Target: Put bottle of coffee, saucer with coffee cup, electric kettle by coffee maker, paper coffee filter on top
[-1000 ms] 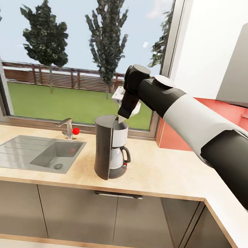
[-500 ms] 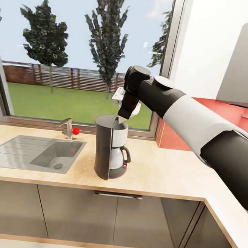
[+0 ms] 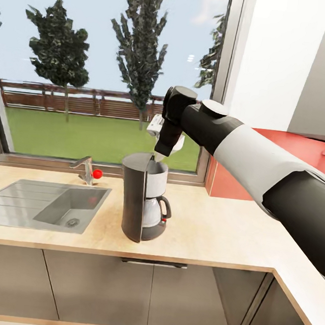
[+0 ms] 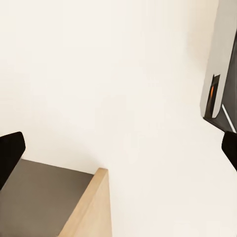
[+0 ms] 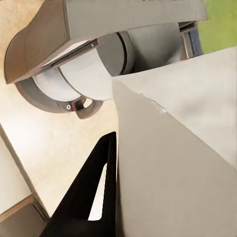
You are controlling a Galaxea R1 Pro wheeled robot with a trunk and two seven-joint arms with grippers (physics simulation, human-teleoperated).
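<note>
the paper coffee filter [image 5: 168, 163] hides one finger of the right hand [image 3: 155, 157] and runs off frame.

The head camera has shifted slightly; the coffee maker [image 3: 142, 200] itself has not moved.

No readable text, label or number appears, as far as these renders show.

My head camera is looking forward and down at the coffee maker [image 3: 143, 203] on the countertop [image 3: 215, 233]. My right wrist camera is peering closely onto that same machine [image 5: 84, 54]. My left wrist camera is facing the pale floor [image 4: 98, 74].
</note>
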